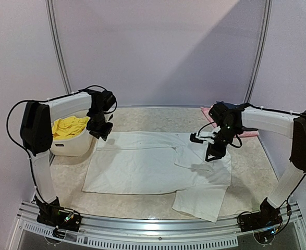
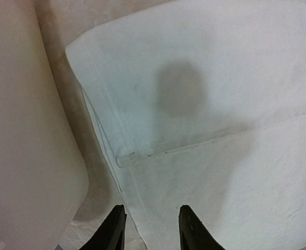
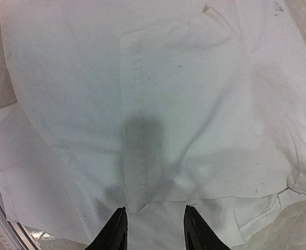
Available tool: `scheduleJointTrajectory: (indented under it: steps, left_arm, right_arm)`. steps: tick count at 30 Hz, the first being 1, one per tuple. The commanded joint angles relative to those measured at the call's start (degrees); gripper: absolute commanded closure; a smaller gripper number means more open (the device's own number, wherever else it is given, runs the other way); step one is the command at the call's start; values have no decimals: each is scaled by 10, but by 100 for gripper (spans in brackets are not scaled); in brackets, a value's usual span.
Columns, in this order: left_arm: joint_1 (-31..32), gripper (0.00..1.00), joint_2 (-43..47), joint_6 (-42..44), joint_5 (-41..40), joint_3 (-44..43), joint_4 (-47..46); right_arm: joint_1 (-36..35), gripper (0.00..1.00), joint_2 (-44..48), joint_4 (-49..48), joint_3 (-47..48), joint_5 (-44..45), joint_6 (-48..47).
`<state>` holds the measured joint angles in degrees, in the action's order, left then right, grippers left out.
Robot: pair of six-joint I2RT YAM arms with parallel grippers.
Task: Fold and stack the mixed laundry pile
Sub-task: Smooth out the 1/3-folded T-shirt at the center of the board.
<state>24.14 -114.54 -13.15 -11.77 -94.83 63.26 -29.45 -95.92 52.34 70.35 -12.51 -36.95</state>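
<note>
- Left gripper [image 1: 101, 129] – its two dark fingers [image 2: 113, 232] stand apart with nothing between them; it hangs released above the far left corner of the white T-shirt [image 1: 158, 166], just beside the white basket [image 1: 72, 147].
- Right gripper [image 1: 213, 152] – also parted and empty, over the right part of the T-shirt, where a flap of cloth lies folded onto the body. Its tips do not touch the cloth.
- The T-shirt lies spread flat on the table [image 1: 142, 117], one sleeve reaching toward the near edge.
- The yellow shorts [image 1: 69, 126] sit bunched inside the basket at the far left, apart from the T-shirt.
- Only the top view shows the shorts and both arms; a pink cloth [image 1: 249, 134] at the far right shows in the right wrist view too.
- The left wrist view shows the stitched hem at the T-shirt's corner, a round shadow on the cloth, and the pale basket wall close on the left.
- The right wrist view alone shows a seam line down the folded layer, with the gripper's shadow falling across it.
</note>
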Motion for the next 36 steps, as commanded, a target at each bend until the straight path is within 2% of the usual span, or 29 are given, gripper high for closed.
scheduleJointTrajectory:
  steps: [1, 5, 8, 11, 14, 17, 22, 24, 26, 30, 33, 36]
  left_arm:
    - [46, 64, 17, 68, -44, -9, 26]
    - [100, 64, 64, 114, -42, 11, 15]
    - [117, 64, 94, 121, -43, 29, 10]
    - [136, 64, 129, 131, -24, 61, -27]
    - [159, 64, 136, 131, 2, 70, -66]
    - [172, 63, 96, 103, 25, 12, -74]
    - [161, 63, -49, 63, 9, -170, -42]
    - [144, 64, -108, 36, 7, -241, -25]
    - [119, 65, -150, 3, 26, -277, -31]
    - [65, 67, -172, -48, 101, -244, -64]
    - [44, 67, -160, -56, 113, -181, -101]
    - [33, 67, -158, -58, 127, -142, -107]
  right_arm:
    - [64, 60, 53, -14, 36, -105, 43]
    - [55, 45, 144, 5, -22, -159, -27]
    - [19, 44, 187, 40, -74, -108, -83]
    - [-2, 44, 214, 73, -123, -98, -125]
    - [-23, 44, 259, 40, -165, -54, -120]
    - [-13, 47, 273, -25, -149, -13, -93]
    - [100, 55, 164, -85, -3, -130, 12]
    - [139, 58, 85, -105, 53, -160, 51]
    - [161, 60, 0, -123, 98, -164, 71]
    - [209, 65, -116, -152, 162, -203, 127]
    - [239, 67, -188, -148, 198, -230, 162]
    - [251, 67, -219, -151, 203, -224, 163]
